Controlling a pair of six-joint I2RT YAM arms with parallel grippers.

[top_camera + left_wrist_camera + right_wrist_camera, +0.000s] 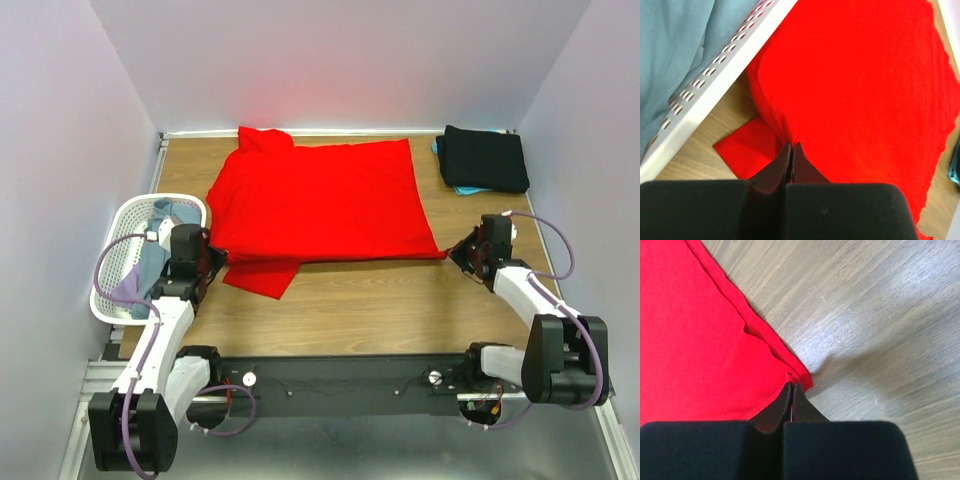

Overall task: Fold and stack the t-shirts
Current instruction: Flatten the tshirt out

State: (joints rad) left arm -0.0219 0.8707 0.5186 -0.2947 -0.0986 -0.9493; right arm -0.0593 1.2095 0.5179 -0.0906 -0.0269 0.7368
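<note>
A bright red t-shirt (315, 200) lies spread over the middle of the table, one sleeve (262, 277) sticking out at its near left. My left gripper (207, 255) is shut on the shirt's near left edge (790, 137), close to the basket. My right gripper (457, 252) is shut on the shirt's near right corner (797, 375), which is drawn to a point. A folded black t-shirt (485, 158) lies at the back right on a teal one (465, 188). Grey-blue (165, 240) and lavender (128, 290) shirts lie in the basket.
A white mesh laundry basket (125, 222) stands at the table's left edge, right beside my left gripper; its rim (715, 85) fills the upper left of the left wrist view. Grey walls enclose the table on three sides. Bare wood (380, 300) lies between shirt and arm bases.
</note>
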